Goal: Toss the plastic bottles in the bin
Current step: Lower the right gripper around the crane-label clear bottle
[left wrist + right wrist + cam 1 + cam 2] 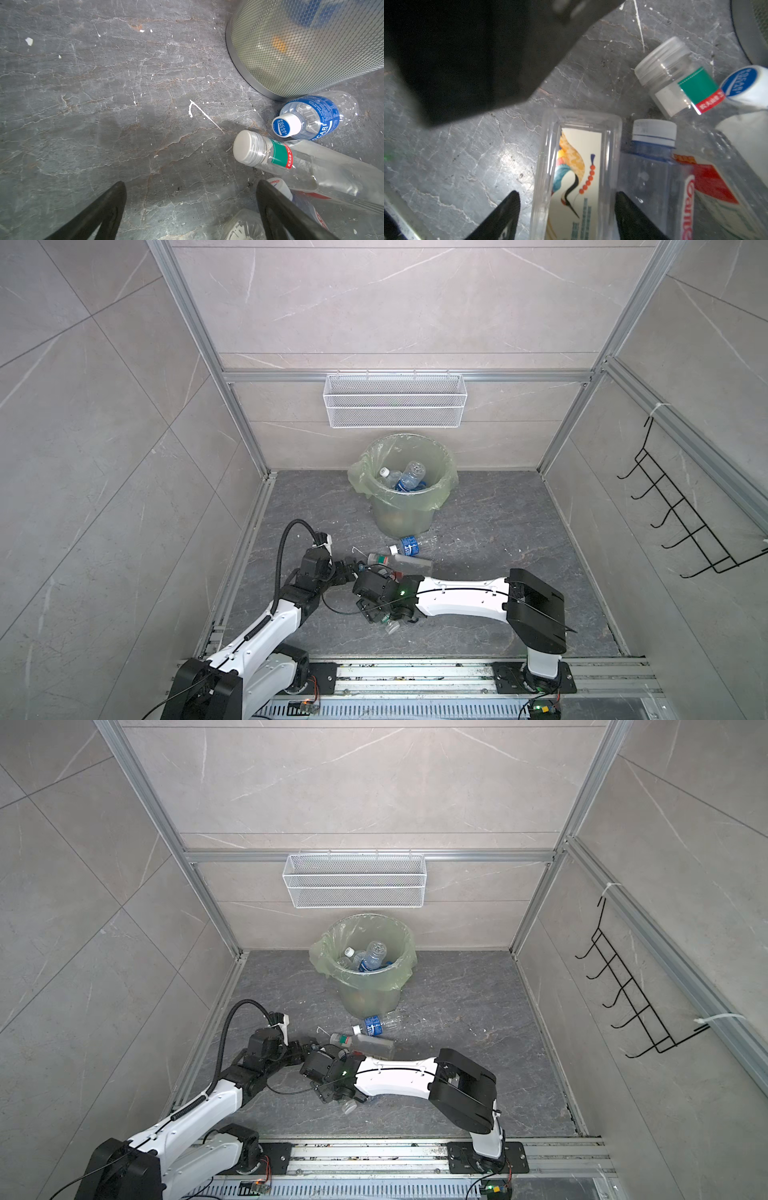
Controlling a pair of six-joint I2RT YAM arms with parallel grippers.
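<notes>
The pale green bin (pixel 405 516) (pixel 370 994) stands at the back with several plastic bottles (pixel 409 479) inside. On the floor before it lie a blue-label bottle (pixel 409 547) (pixel 315 116) and a green-and-red-banded one (pixel 399 562) (pixel 301 164). My right gripper (pixel 566 195) is open astride a square clear bottle with a crane label (pixel 579 166); one finger stands apart from it. A red-label bottle (pixel 654 176) lies alongside. In both top views the right wrist (pixel 376 587) hides that gripper. My left gripper (pixel 191 182) (pixel 351 565) is open over bare floor.
A white wire basket (pixel 395 400) hangs on the back wall above the bin. A black hook rack (pixel 681 514) is on the right wall. The two wrists nearly touch; the left gripper's body (pixel 467 52) looms just ahead of the right one.
</notes>
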